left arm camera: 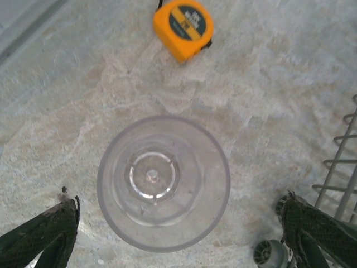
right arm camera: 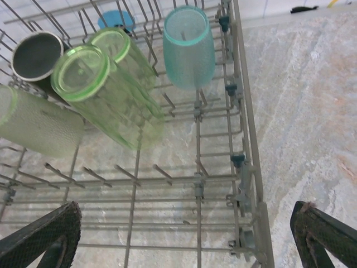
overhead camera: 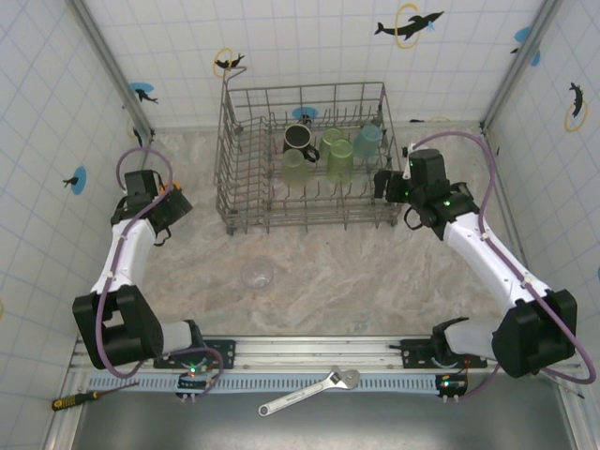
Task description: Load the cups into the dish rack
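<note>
Five cups (overhead camera: 337,161) sit in the dish rack (overhead camera: 305,223) (three green tumblers (right arm camera: 106,95), a teal tumbler (right arm camera: 188,47), a black mug (right arm camera: 36,56)) below my right gripper (right arm camera: 184,220), spread wide and empty. One clear cup (left arm camera: 163,183) stands upright on the table (left arm camera: 268,84) in front of my left gripper (left arm camera: 178,209), also spread, touching nothing.

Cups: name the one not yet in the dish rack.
The clear cup, alone on the table before the dish rack; the green tumblers, teal tumbler and black mug sit inside.

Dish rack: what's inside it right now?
The dish rack holds a black mug, three light-green tumblers and a teal tumbler, all tilted. The mug's body is largely hidden behind the tumblers.
</note>
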### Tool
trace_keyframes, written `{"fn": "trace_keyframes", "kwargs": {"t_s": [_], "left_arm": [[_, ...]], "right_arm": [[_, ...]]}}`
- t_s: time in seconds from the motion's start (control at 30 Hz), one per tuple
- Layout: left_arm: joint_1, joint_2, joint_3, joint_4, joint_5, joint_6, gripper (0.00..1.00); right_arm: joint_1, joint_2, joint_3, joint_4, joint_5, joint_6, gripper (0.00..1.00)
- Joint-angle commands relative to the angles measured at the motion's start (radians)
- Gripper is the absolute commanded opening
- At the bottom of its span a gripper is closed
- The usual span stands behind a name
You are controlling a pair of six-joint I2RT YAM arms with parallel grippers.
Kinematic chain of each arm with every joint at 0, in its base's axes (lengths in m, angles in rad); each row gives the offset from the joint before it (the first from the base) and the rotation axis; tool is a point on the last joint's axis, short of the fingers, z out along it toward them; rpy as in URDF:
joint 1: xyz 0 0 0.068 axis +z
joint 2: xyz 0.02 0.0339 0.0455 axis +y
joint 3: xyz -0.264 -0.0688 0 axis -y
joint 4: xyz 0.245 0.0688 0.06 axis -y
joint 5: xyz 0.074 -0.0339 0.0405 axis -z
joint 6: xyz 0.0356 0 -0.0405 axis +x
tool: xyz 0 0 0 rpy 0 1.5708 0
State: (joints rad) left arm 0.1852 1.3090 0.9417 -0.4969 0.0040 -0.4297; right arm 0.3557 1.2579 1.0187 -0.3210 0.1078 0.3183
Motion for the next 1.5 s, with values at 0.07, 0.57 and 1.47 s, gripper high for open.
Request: {"fn": "trace_keyframes", "kwargs": {"t_s": [0.07, 0.57, 1.47], "left_arm": [[0.006, 0.055, 0.056, -0.051, 0.044, -0.012, 0.9], [-0.056, 0.145, 0.104, -0.028, 0.039, -0.024, 0.69], [-0.1, 0.263, 0.115, -0.077, -0.12, -0.019, 0.0]], "right_arm": [[-0.015, -0.034, -0.037, -0.01, -0.02, -0.018, 1.0], [-0.039, -0.07, -0.089, 0.01, -0.046, -0.004, 1.0], [-0.086, -0.12, -0.099, 0.0, -0.095, 0.002, 1.0]]}}
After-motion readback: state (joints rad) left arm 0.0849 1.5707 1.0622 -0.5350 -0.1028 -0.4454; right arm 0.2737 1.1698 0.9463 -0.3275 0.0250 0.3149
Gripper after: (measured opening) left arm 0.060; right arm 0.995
